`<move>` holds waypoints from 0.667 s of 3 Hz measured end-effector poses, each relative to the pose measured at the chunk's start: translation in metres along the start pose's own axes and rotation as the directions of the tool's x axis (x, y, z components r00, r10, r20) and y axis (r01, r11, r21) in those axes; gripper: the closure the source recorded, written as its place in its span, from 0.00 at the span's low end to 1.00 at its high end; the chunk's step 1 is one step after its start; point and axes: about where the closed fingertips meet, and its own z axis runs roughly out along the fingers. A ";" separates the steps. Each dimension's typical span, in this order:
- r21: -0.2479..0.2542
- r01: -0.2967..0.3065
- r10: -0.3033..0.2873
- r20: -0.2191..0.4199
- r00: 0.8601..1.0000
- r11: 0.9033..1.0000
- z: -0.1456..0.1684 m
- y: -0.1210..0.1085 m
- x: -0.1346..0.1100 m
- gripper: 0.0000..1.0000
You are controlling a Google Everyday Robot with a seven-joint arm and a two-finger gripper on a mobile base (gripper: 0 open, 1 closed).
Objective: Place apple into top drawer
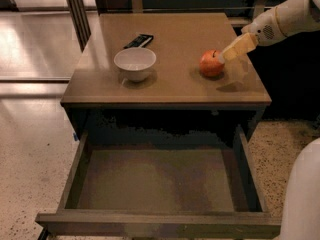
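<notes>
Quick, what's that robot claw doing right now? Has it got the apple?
Gripper: at the upper right side of the apple, over the cabinet top; open, holding nothing.

White bowl [134, 61] near flat black device [139, 40]

The tan gripper [223, 58] is beside a red-orange apple [211, 64]; bowl [134, 63] white, top drawer [160, 184] grey-brown, floor [30, 149] speckled.
</notes>
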 end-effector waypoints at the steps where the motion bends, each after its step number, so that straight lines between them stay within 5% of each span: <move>1: -0.036 -0.030 0.030 0.002 1.000 0.999 0.011 0.002 0.007 0.00; 2: -0.048 -0.037 0.037 0.001 0.999 0.998 0.018 0.003 0.008 0.00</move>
